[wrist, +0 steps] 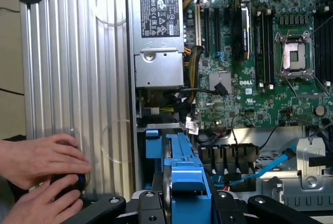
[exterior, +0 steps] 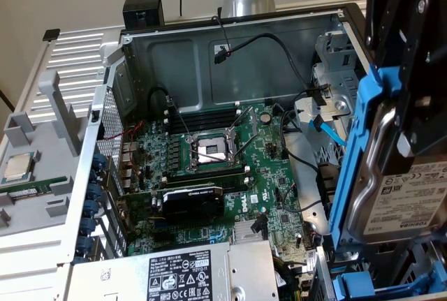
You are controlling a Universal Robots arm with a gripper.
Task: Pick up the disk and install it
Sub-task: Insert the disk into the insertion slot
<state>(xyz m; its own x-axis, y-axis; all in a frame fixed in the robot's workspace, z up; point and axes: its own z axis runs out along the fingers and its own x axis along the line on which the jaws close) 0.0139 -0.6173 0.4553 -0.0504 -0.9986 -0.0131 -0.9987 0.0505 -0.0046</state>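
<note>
At the exterior view's left, a small square processor chip (exterior: 19,167) lies on a grey plastic fixture (exterior: 52,102), just beside an open computer case (exterior: 209,42) lying on its side. Inside the case, a green motherboard (exterior: 272,168) shows an empty processor socket (exterior: 211,150), a black graphics card (exterior: 192,202) and, nearest the camera, a grey power supply (exterior: 230,273) with a warning label.

At the exterior view's right, the black hand (exterior: 413,116) is clamped on the disk (exterior: 408,200), a silver hard drive with a white label in a blue carrier (exterior: 356,147). It hangs on edge, slightly tilted, above the drive bay (exterior: 328,70) at that end of the case, not yet seated.

The disk looks stiff and dense, probably heavy for its size and sensitive to knocks. The plastic carrier likely flexes a little, so its long side rails seem the safest place to grip.

The disk's far edge is cut off by the frame, and the disk hides much of the bay below it. In the wrist view, a person's hands (wrist: 41,177) rest on a small black object I cannot identify.
</note>
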